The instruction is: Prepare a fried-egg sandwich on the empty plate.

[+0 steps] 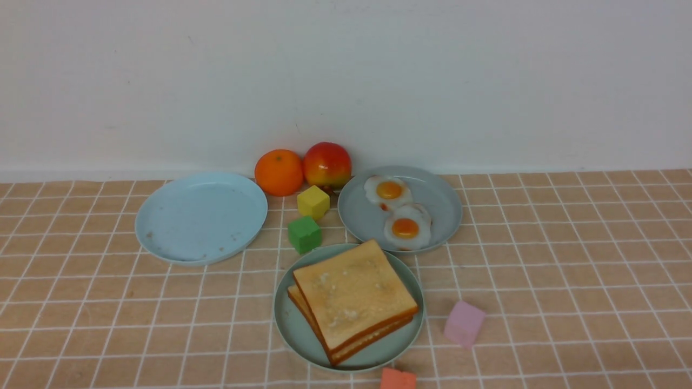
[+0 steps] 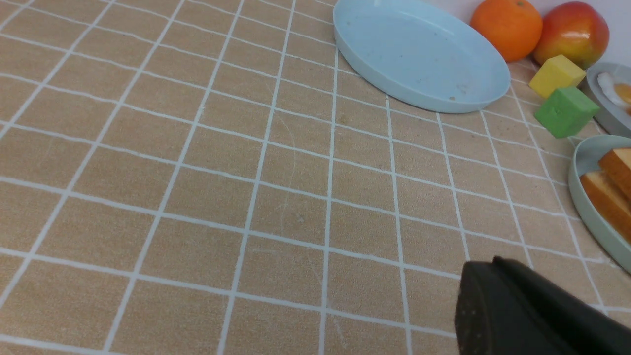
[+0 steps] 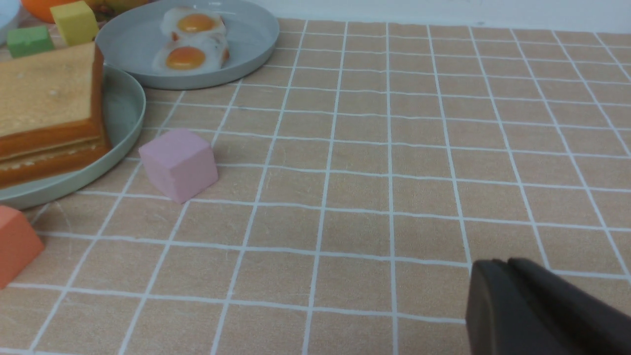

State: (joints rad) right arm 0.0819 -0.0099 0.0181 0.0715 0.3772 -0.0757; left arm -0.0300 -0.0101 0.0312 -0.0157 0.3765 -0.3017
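1. Left end effector [image 2: 498,301] and right end effector [image 3: 508,301] each show only a dark tip; both are shut.
2. Toast slices [image 1: 354,294] sit stacked on the green plate [image 1: 292,329] at centre. The empty plate [image 1: 162,227] lies to their left, nearer the left arm.
3. Counted: two toast slices, two eggs [image 1: 406,228], three plates.

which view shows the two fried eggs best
The front view: both fried eggs lie fully visible on the grey plate, seen from above. The right wrist view shows both eggs too, but flatter and at the picture's edge. The left wrist view catches only a cut-off sliver of one egg.
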